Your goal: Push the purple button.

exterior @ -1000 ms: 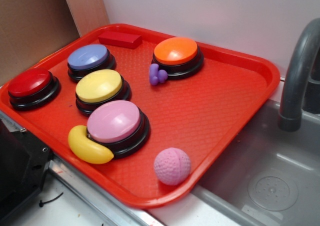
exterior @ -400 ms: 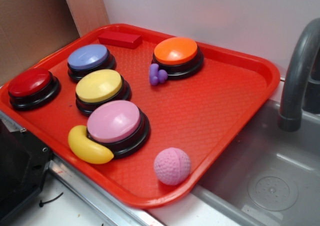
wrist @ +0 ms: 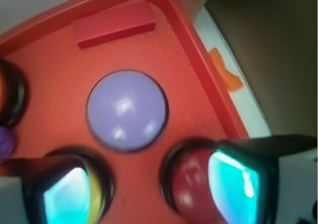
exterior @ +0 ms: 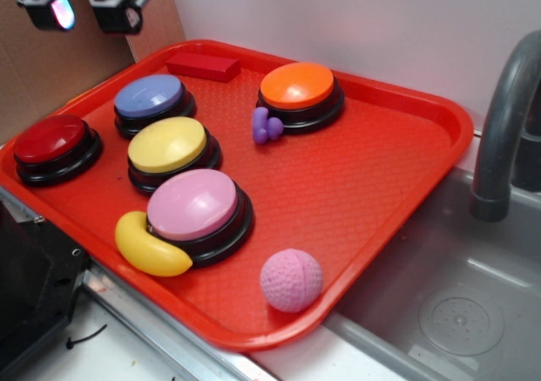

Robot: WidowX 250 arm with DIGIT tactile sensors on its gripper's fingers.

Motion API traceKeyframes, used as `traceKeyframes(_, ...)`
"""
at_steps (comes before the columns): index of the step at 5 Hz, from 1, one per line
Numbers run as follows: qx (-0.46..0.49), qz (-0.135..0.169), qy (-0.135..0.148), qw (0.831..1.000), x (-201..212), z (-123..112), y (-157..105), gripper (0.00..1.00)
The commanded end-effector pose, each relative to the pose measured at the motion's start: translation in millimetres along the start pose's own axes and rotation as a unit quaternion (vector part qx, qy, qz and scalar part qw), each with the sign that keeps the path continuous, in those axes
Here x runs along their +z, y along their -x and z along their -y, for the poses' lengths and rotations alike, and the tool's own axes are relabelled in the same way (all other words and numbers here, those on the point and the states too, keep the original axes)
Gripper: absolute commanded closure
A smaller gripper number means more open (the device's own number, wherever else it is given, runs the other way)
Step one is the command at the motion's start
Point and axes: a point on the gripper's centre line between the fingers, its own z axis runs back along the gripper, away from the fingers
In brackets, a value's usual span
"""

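In the exterior view, the gripper [exterior: 82,9] hangs at the top left corner, above and behind the red tray [exterior: 397,187], with its 2 fingers [exterior: 114,13] set apart and nothing between them; it is clear of every object below. The purple button [exterior: 150,96] sits on its black base in the tray's back left part, behind the yellow button [exterior: 167,144] and between the red button [exterior: 51,139] to its left and the dark red block [exterior: 203,66] near the back rim. The pink button [exterior: 193,204] is at the front, with a yellow banana toy [exterior: 149,246] touching its base on the left side. The orange button [exterior: 297,85] stands toward the back, with a small purple lumpy toy [exterior: 266,126] just beside its base. A pink ball [exterior: 291,280] rests near the tray's front edge. To the right of the tray lie a grey sink [exterior: 439,296] and a grey faucet [exterior: 500,127]. In the wrist view, the purple button [wrist: 127,110] lies near the centre of the frame, untouched, and the dark red block [wrist: 114,24] is above it by the tray rim [wrist: 208,75]. The 2 fingers [wrist: 238,177] show at the lower corners, spread wide, the right one overlapping the red button [wrist: 191,184] and the left one the yellow button [wrist: 97,194].
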Motion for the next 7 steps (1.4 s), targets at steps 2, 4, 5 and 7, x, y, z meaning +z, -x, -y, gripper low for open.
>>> traceKeyframes(2,-0.053,0.023,0.013,0.998,-46,-1,-21,0.00)
traceKeyframes(4,-0.071,0.014,0.004,0.997,-62,7,-24,0.00)
traceKeyframes(5,-0.072,0.001,0.002,0.997,-69,9,-24,0.00)
traceKeyframes(7,-0.068,-0.012,0.001,0.998,-61,4,-31,0.00)
